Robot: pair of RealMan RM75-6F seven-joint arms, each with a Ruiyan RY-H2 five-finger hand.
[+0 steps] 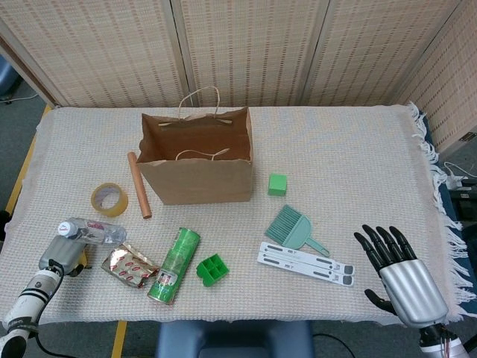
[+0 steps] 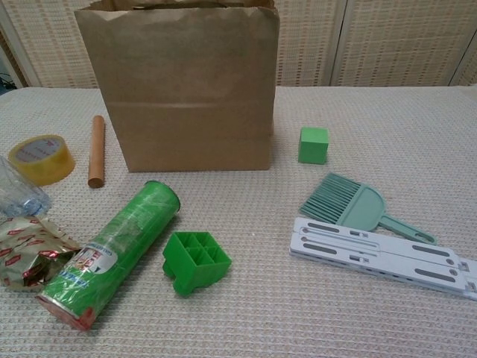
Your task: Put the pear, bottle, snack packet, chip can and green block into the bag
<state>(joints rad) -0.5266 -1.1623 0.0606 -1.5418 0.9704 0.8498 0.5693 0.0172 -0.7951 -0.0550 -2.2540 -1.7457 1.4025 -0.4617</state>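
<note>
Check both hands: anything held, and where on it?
Left robot hand holds the bottle, apparently near its cap end. Right robot hand is open, holding nothing.
</note>
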